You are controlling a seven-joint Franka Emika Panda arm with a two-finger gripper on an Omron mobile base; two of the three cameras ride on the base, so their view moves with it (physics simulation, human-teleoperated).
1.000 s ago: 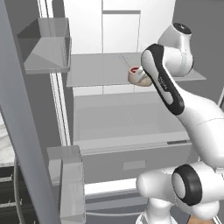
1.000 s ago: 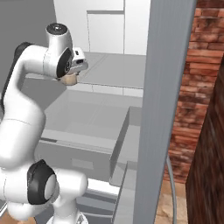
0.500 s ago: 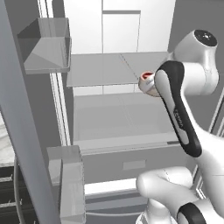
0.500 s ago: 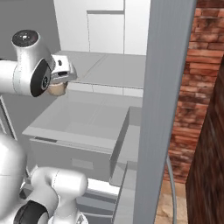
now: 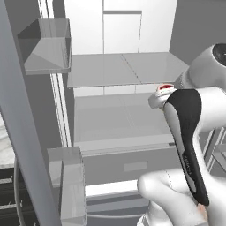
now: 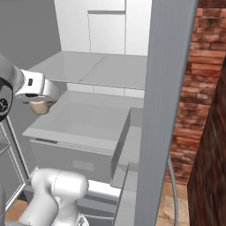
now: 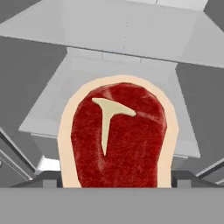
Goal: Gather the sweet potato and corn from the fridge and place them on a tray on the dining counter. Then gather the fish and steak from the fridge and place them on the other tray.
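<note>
One steak [image 7: 118, 138], red with a pale fat rim and a single T-shaped bone mark, sits clamped in my gripper [image 6: 39, 106] just in front of the open fridge [image 6: 101, 70], its jaws spread wide around the slab. From the right base camera I see the meat's pale underside hanging below the hand, level with the lower shelf, above the fridge's one drawer [image 6: 84, 128], which stands shut beneath two bare shelves [image 5: 123, 66]. From the left base camera a sliver of the red meat [image 5: 165, 87] shows at the wrist, above the arm's dark forearm. Two door bins [image 5: 46, 46] ride the open left door, one high and one low. A brick wall [image 6: 198, 92] stands to the right
</note>
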